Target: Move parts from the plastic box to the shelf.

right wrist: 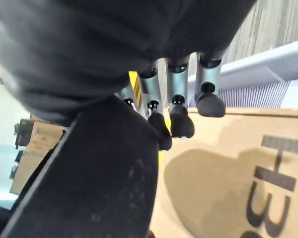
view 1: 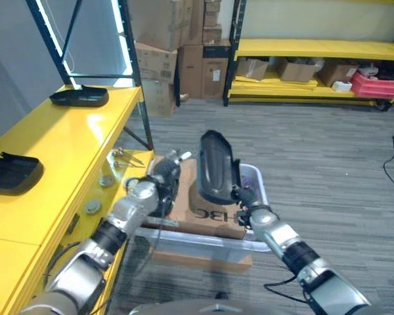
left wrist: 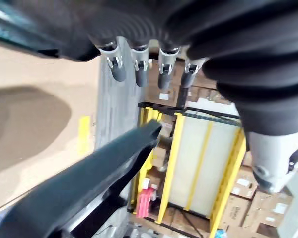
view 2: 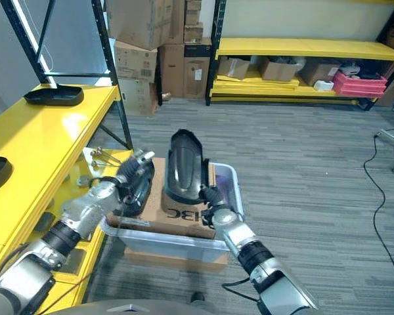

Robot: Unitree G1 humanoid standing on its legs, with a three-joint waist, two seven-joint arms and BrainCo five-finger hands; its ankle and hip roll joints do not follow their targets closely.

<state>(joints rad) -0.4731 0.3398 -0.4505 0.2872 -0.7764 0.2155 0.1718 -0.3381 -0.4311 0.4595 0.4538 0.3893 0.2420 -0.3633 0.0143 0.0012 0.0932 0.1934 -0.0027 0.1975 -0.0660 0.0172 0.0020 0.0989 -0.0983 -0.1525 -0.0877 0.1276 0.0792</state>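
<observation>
Gripping the lower end of a black part (view 1: 217, 167), my right hand (view 1: 249, 205) is holding it upright, fingers curled on it, above the cardboard (view 2: 159, 210) lying in the plastic box (view 2: 227, 180). I am keeping my left hand (view 1: 165, 176) just beside it over the cardboard, fingers straight and holding nothing. Two more black parts (view 1: 79, 96) are lying on the yellow shelf (view 1: 59, 141).

A black curved part (view 1: 216, 167) stands upright over the cardboard-lined plastic box (view 1: 255, 177); two more lie on the yellow shelf (view 1: 59, 141).
</observation>
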